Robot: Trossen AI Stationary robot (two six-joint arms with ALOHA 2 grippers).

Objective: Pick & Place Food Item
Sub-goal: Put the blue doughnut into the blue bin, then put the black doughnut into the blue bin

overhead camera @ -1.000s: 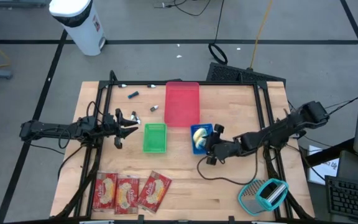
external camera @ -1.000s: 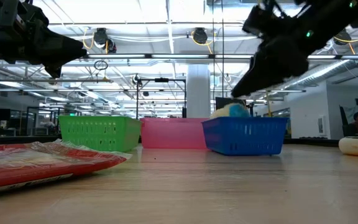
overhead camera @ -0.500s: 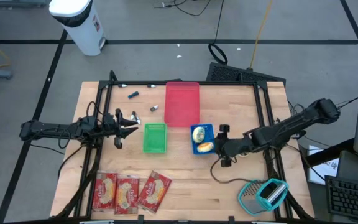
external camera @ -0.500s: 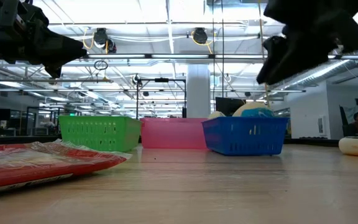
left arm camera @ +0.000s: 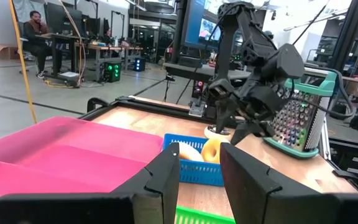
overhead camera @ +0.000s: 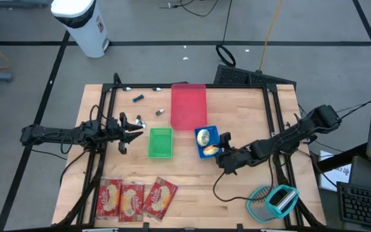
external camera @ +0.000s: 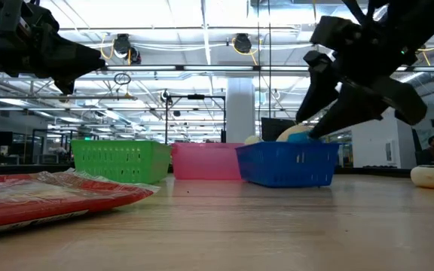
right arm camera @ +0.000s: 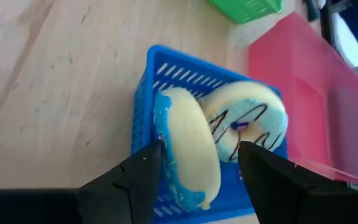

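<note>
We found the right claw at the blue basket, just right of bench centre, at the basket's four o'clock corner. Its fingers stood spread, one either side of a pale doughnut standing on edge in the basket; we saw no contact with it. A second doughnut, cream with dark lines, lay against the first, toward the red tray. That tray sat at twelve o'clock of the basket, touching or just beside it. A green basket sat at nine o'clock of the blue one, apart from it.

The left claw hung at ten o'clock of the green basket, fingers parted with a narrow gap, holding nothing.

Three red packets lay at the bench's seven o'clock edge. A teal grater lay at five o'clock.
</note>
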